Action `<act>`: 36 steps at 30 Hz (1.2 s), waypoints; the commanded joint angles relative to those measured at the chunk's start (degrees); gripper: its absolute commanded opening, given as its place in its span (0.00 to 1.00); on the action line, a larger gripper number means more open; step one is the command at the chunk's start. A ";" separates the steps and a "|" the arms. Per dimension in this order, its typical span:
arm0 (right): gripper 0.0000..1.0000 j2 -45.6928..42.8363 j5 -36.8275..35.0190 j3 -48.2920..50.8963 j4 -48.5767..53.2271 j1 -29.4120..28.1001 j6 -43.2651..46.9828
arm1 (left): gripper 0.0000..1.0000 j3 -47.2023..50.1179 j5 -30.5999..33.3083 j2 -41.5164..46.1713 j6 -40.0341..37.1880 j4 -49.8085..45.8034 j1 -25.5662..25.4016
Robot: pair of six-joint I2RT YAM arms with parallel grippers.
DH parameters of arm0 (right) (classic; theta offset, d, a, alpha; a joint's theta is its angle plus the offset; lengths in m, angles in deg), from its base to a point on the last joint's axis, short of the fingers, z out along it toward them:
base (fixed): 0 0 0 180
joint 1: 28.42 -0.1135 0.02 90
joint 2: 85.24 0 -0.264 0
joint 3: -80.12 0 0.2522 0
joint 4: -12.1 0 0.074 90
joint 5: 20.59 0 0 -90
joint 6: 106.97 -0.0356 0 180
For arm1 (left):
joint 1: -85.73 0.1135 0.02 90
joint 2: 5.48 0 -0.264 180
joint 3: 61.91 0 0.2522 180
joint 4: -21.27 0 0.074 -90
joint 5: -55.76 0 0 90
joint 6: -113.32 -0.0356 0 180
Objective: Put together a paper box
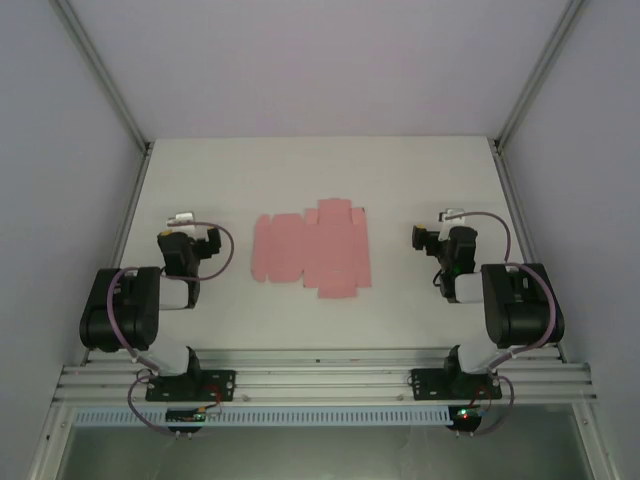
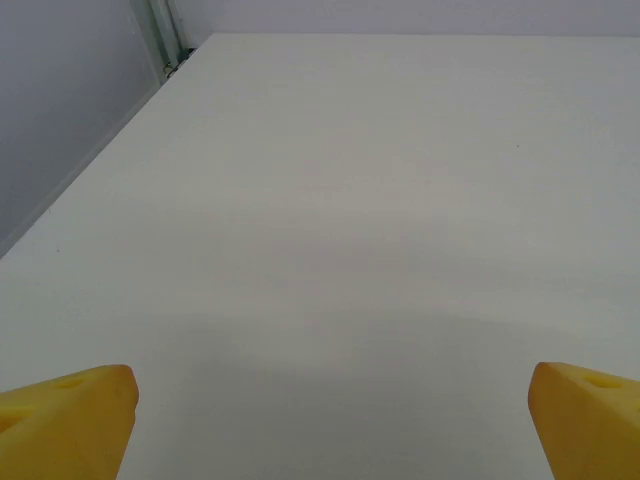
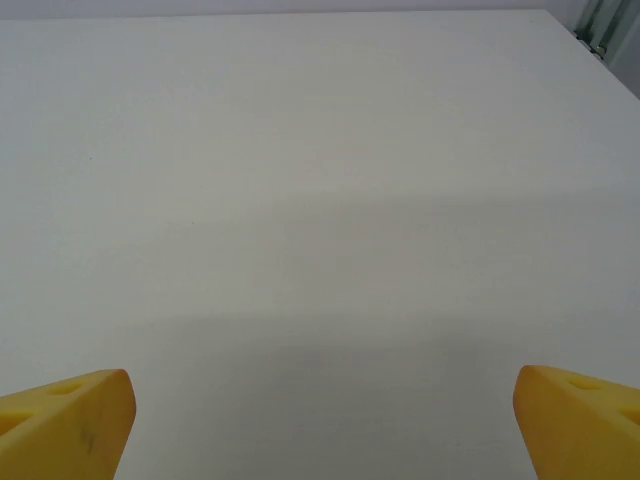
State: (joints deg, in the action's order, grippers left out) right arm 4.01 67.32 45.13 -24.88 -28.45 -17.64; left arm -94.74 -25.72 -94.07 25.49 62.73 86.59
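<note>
The paper box (image 1: 312,250) is a flat pink card cut-out with flaps and crease lines, lying unfolded on the white table (image 1: 320,170) midway between the arms. My left gripper (image 1: 184,222) sits well to its left, folded back near its base. My right gripper (image 1: 447,220) sits about as far to its right. In the left wrist view the left gripper (image 2: 330,420) is open, its yellow fingertips (image 2: 70,415) wide apart over bare table. In the right wrist view the right gripper (image 3: 322,420) is open too, yellow fingertips (image 3: 575,415) spread with nothing between them.
Grey walls with metal frame posts (image 1: 100,80) enclose the table on the left, right and back. An aluminium rail (image 1: 320,380) carrying both arm bases runs along the near edge. Bare tabletop lies beyond the card toward the back wall.
</note>
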 commanded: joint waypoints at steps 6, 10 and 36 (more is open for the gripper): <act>0.99 -0.47 0.42 -0.30 0.60 -0.06 -0.70 | 1.00 -0.62 -0.54 0.47 0.49 0.41 0.19; 0.99 -0.48 0.70 -0.39 0.95 0.06 -0.67 | 1.00 -0.71 -0.54 0.44 0.54 0.32 0.19; 0.99 -6.41 -0.53 -2.32 8.67 -0.34 0.41 | 1.00 -3.40 2.84 7.52 0.41 -10.24 -0.95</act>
State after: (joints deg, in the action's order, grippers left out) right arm 2.17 67.30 45.08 -22.15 -28.45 -17.60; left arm -94.96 -24.76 -91.36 25.76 58.86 86.29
